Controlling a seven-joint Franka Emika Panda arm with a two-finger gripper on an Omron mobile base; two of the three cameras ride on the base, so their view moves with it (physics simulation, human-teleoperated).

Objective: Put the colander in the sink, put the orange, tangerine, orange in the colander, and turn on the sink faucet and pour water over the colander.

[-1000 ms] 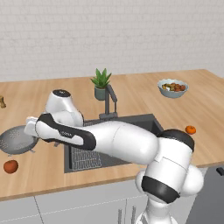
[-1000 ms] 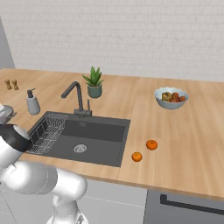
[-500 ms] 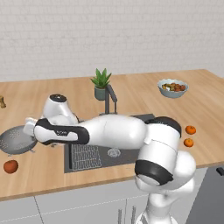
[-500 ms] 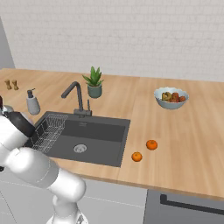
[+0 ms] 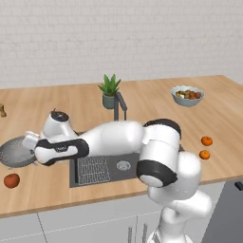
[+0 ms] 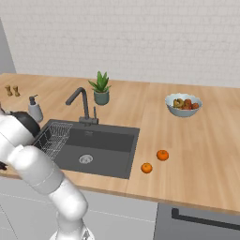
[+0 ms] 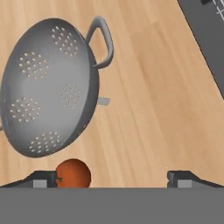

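The grey colander lies on the wooden counter left of the sink, with one loop handle towards the sink. My gripper hovers open just beside it, with a reddish-orange fruit showing between its fingertips. The fruit sits by the colander's near rim, also seen at the counter's front left. Two small orange fruits rest right of the sink. The dark faucet stands behind the basin. Water is out of view.
A wire rack fills the sink's left end. Behind the sink stand a potted plant and a soap dispenser. A pale bowl of mixed fruit sits at the back right. My arm stretches low across the sink's front.
The arm has swung lower and farther left, bringing the hand closer to the colander. The jaws stayed open and nothing on the counter moved.
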